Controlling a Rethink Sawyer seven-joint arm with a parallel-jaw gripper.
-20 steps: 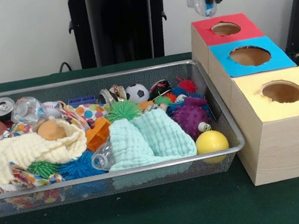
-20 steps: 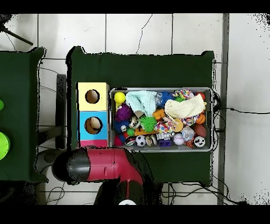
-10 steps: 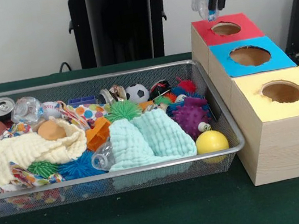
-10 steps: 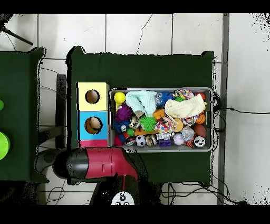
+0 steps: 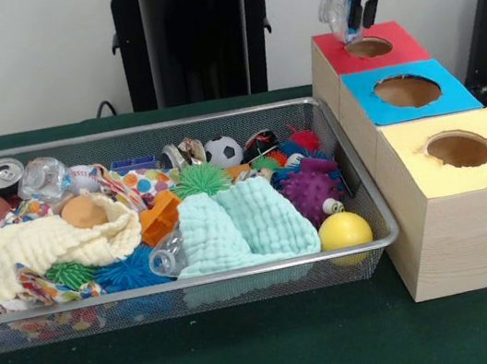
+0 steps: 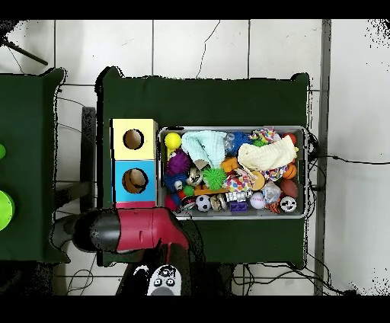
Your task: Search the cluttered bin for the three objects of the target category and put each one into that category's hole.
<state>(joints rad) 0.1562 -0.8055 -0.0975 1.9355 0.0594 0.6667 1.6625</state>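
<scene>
Red arm (image 6: 145, 230), black joint, dark fingers (image 5: 373, 3)

My pincer (image 5: 358, 17) hangs just above the red box's hole (image 5: 368, 46), a clear bottle (image 5: 335, 10) clamped in it; nothing lies between it and the hole. The blue hole (image 5: 407, 90) and yellow hole (image 5: 459, 149) are open from above too. The bin (image 5: 240, 274) is packed wall to wall: I see no bare floor, and the cloths (image 5: 241, 225) cover part of the heap. In front of the bin and boxes the green bench (image 5: 254, 358) lies bare. Overhead, the arm (image 6: 133, 232) hides the red box.
</scene>
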